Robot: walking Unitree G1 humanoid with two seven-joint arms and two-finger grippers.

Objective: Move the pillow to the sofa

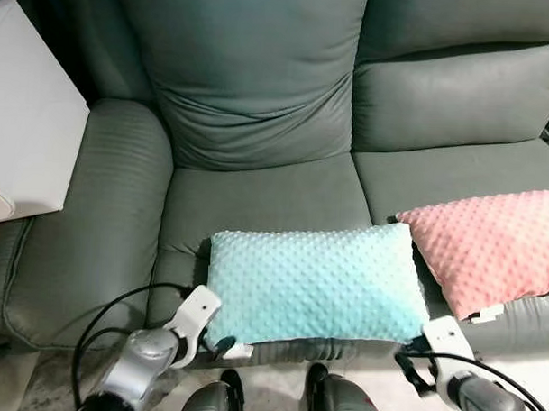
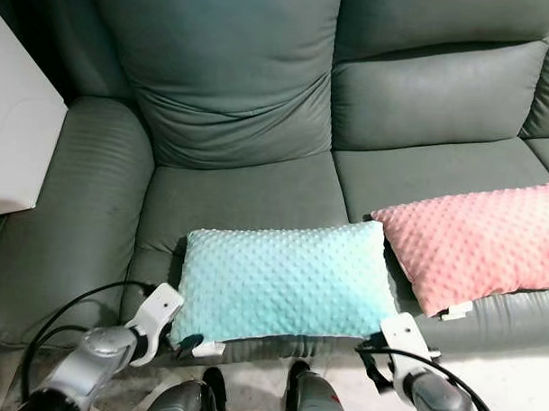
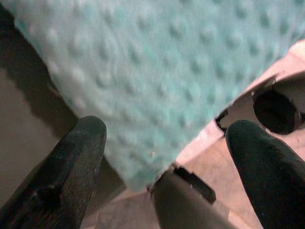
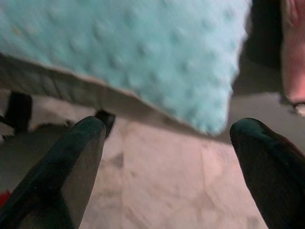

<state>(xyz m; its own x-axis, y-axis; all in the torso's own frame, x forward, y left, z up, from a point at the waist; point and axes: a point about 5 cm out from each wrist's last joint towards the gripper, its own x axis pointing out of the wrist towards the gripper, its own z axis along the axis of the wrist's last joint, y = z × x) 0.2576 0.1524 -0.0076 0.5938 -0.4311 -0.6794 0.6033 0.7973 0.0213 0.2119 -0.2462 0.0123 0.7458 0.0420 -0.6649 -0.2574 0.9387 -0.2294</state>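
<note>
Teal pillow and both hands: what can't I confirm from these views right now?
- Teal pillow: its front underside on the sofa, hidden by its own bulk in the eye views.
- Pink pillow: cut off by the eye views' right edge.
- Left hand and right hand: open in the wrist views; both views blurred.

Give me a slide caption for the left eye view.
Teal pillow lying on the grey sofa beside a pink pillow, both grippers open below it.

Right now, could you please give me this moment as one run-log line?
teal pillow: lying on sofa seat front edge, beside pink pillow | left gripper: open, at pillow's corner | right gripper: open, below pillow's other corner
</note>
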